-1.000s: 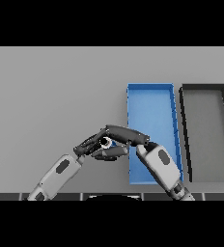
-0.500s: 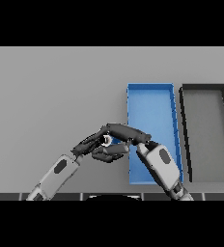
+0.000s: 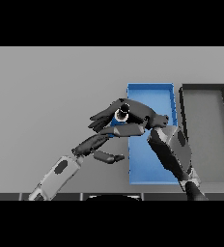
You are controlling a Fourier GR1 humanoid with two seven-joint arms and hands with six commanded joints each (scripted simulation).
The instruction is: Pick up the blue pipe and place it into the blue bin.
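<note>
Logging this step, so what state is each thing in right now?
Blue pipe: lifted, held in the right hand, at the blue bin's left edge.
Right hand: shut on the pipe.
Left hand: open, holding nothing.
Blue bin: holds nothing.
Dark bin: holds nothing.

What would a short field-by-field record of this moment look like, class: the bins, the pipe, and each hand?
blue bin: on the grey table, open top
dark bin: just right of the blue bin, nothing seen in it
pipe: its round end and part of its blue body show, at the blue bin's left rim
right hand: curled round the pipe, over the bin's left edge
left hand: left of the blue bin, fingers relaxed, holding nothing
pipe in bin: not yet
</note>
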